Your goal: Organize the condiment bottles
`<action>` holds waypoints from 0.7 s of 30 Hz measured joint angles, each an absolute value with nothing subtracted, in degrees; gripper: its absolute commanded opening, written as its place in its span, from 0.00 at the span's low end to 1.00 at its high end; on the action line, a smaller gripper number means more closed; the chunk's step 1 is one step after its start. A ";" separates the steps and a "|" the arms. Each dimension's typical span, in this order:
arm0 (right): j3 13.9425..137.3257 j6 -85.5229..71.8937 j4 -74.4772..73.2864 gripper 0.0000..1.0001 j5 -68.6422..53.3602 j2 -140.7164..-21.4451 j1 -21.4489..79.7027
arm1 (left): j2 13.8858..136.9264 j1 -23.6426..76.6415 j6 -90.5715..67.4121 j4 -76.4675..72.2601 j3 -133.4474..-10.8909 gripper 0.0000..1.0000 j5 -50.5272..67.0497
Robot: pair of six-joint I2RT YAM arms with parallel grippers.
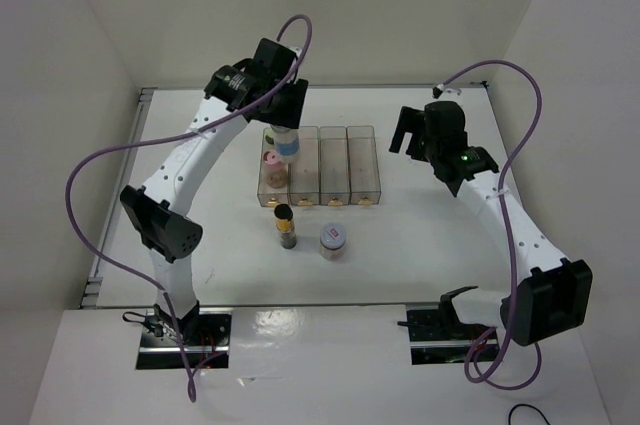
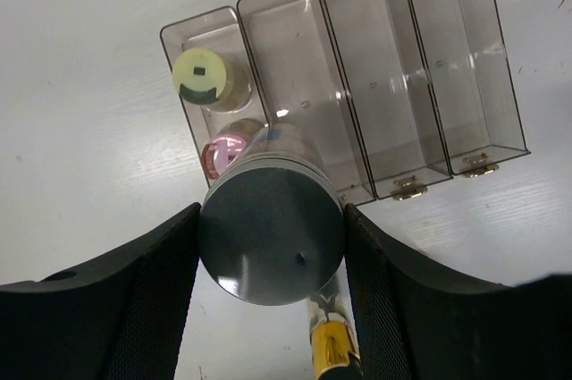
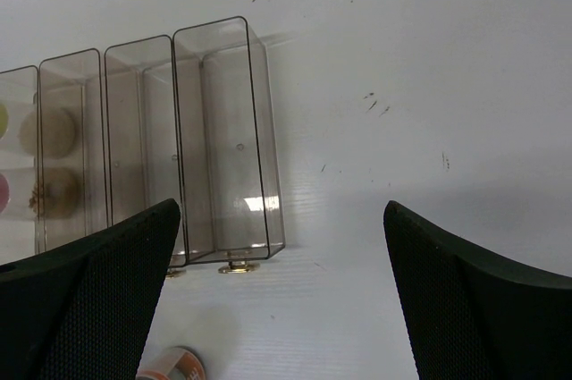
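1. My left pincer (image 2: 271, 219) was above the left end of the row of bins (image 1: 320, 167). Its fingers were clamped on either side of the blue-label jar (image 1: 287, 145), which hung clear of the tabletop (image 1: 420, 245).
2. From the top camera that jar sat over the wall shared by the leftmost bin (image 2: 183, 116) and its neighbour in the row. I could not tell which compartment it was lined up with.
3. The yellow-green-lid jar (image 2: 198, 76) and the pink-lid jar (image 2: 223, 149) stood upright inside the leftmost bin, pink nearer the row's latch end. The other three bins in the row held nothing I could see.
4. The dark bottle (image 1: 285, 225) stood upright on the tabletop just in front of the row's left half. The silver-lid jar (image 1: 333, 238) stood just in front of the row's middle, apart from the dark bottle.
5. My right pincer (image 3: 281, 206) was gaping and held nothing. It hovered off the right end of the row.
6. I judged the step in hand to be placing the third of five jars, so the task was roughly half done.
7. I judged that the next move called for centring the jar over one compartment. I would then lower it straight down, clear of the pink lid and the bin wall, before releasing it.
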State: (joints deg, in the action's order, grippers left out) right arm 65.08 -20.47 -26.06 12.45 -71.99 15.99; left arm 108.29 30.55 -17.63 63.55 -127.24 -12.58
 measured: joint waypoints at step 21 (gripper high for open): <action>64.34 -21.61 -26.24 0.99 13.74 -71.59 15.99 | 122.89 30.50 -14.94 57.80 -133.21 0.55 -10.48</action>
State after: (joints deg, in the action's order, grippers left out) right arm 64.34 -21.61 -26.24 13.74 -71.59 15.99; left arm 122.89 30.50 -14.94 57.80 -133.21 -10.48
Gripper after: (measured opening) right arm 0.988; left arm 0.681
